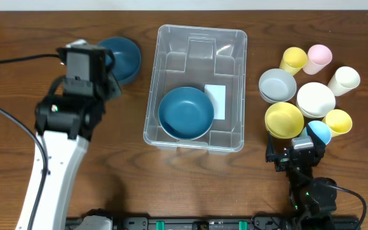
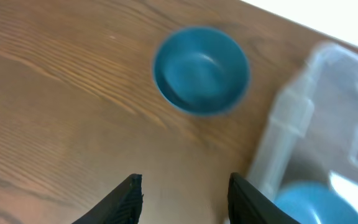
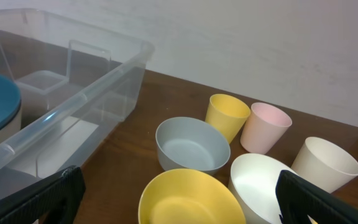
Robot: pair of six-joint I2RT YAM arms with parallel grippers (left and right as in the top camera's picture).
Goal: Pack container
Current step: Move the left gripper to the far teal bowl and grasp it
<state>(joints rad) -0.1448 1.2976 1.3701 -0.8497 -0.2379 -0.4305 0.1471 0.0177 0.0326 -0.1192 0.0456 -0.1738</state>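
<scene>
The clear plastic container (image 1: 200,30) stands mid-table with a white label (image 1: 215,101) on its floor and a dark blue bowl (image 1: 186,113) inside at the near left. A second dark blue bowl (image 1: 121,57) sits on the table left of it. My left gripper (image 2: 185,186) hovers open over bare wood just short of that bowl (image 2: 201,70), with nothing between its fingers. My right gripper (image 3: 179,186) is open wide at the near right, above a yellow bowl (image 3: 191,199), empty.
Right of the container stand a grey bowl (image 1: 277,85), a white bowl (image 1: 315,99), the yellow bowl (image 1: 283,120), and yellow (image 1: 292,59), pink (image 1: 317,57), cream (image 1: 344,80), small yellow (image 1: 338,121) and light blue (image 1: 319,132) cups.
</scene>
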